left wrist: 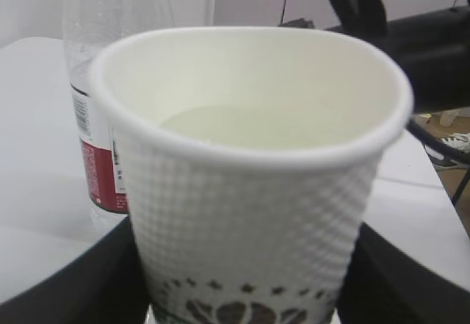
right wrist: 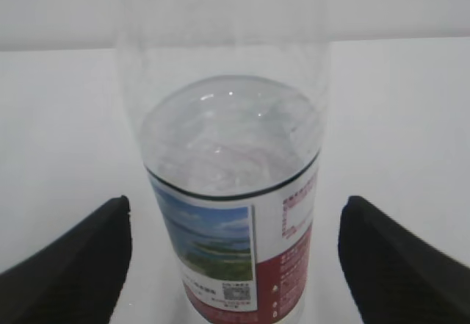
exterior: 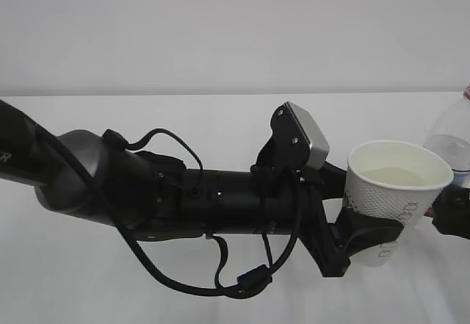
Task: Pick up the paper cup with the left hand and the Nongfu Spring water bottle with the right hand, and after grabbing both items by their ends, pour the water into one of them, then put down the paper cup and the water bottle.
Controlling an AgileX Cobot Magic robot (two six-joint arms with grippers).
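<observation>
The left hand (exterior: 367, 236) grips the paper cup (exterior: 393, 192), which holds the water (left wrist: 242, 126). The right gripper (right wrist: 235, 254) stands released around the Nongfu Spring water bottle (right wrist: 231, 214), which is at three o'clock of the cup. Risk: a tilted cup spills during lowering.

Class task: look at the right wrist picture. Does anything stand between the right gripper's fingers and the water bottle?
Nothing visible does. The water bottle stands upright between the right gripper's fingers, with bare white table showing in the gap on each side; the jaws are wide open and clear of the bottle.
</observation>
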